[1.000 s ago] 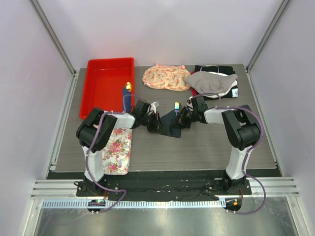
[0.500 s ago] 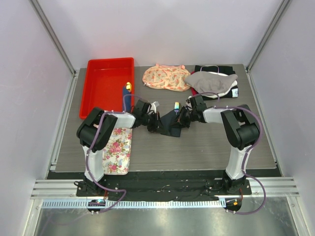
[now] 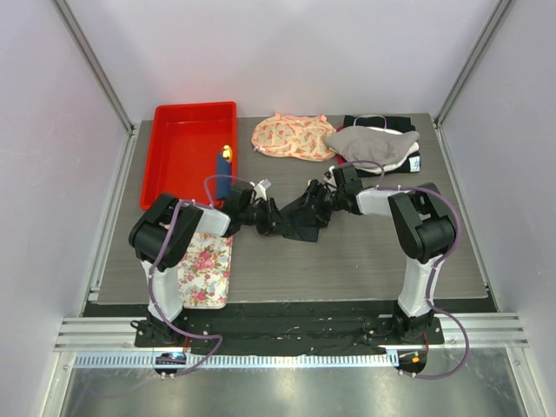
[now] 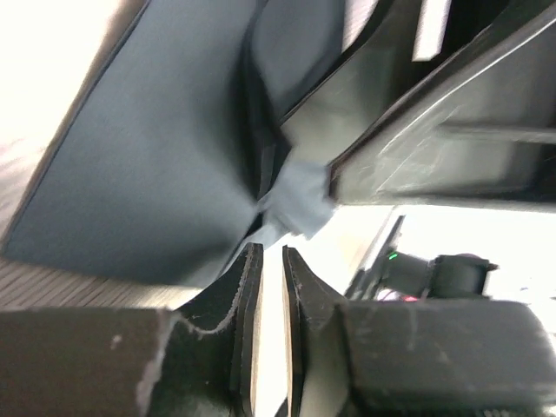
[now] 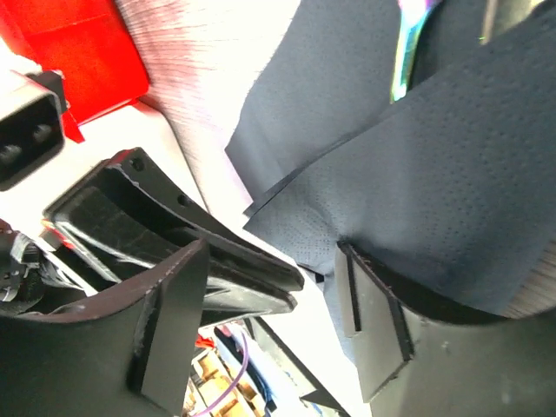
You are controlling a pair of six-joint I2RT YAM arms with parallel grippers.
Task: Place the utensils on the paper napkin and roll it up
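Wrist view, left gripper (image 4: 271,254): fingers a narrow slit apart, nothing between them. The paper napkin (image 4: 148,156) sits just ahead, a crumpled corner near the tips.

Wrist view, right gripper (image 5: 274,261): fingers wide apart, a napkin fold lying against 1 pad (image 5: 375,321).

From above, the napkin lies rumpled on the tabletop (image 3: 347,261) between both grippers, whose tips are hidden there.

The utensils (image 5: 403,61) are mostly buried in folds. Only 2 shiny slivers show; fork or knife unclear.

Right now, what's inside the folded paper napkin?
One iridescent utensil end peeks from the paper napkin folds in the right wrist view. The rest is covered, and a second utensil partly shows.
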